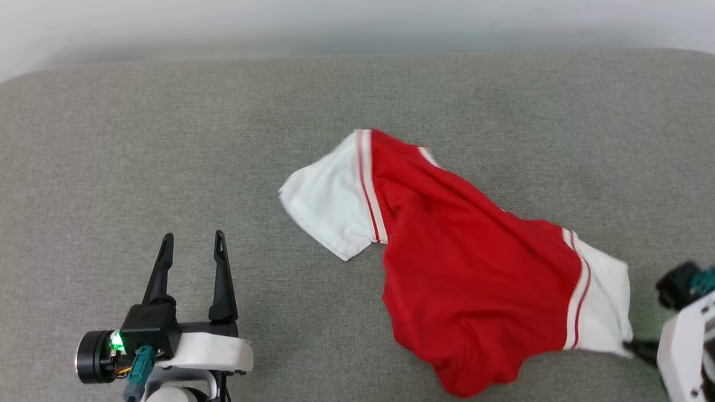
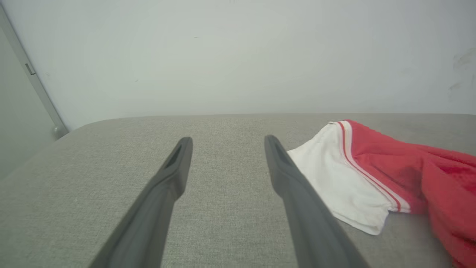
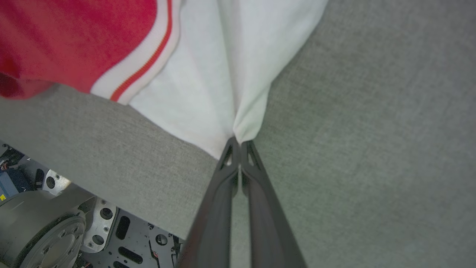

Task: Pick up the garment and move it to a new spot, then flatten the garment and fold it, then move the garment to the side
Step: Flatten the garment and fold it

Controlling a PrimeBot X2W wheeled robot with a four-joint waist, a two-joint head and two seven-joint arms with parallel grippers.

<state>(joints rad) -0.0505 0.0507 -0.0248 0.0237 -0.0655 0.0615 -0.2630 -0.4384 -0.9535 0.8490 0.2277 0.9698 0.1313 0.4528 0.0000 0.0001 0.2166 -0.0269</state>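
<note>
Right jaws pinching white sleeve [image 3: 223, 74] (bunched); left jaws spread | garment [image 1: 475, 268] rumpled red | surface [image 1: 167, 139] grey woven

A grey woven fabric-covered surface [image 1: 167, 139] with rounded far corners. Behind its far edge stands a plain pale off-white wall [image 2: 238, 56], faintly marked. Past the far left corner, a narrow grey metal strip [image 2: 35, 83] runs up it. The light is soft and even.

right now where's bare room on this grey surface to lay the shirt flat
Widest bare stretch: the grey surface left of the red T-shirt with white sleeves, around the open left pincer. Also the strip between shirt and far edge. Crowded lower right, where the right pincer pinches a sleeve.
</note>
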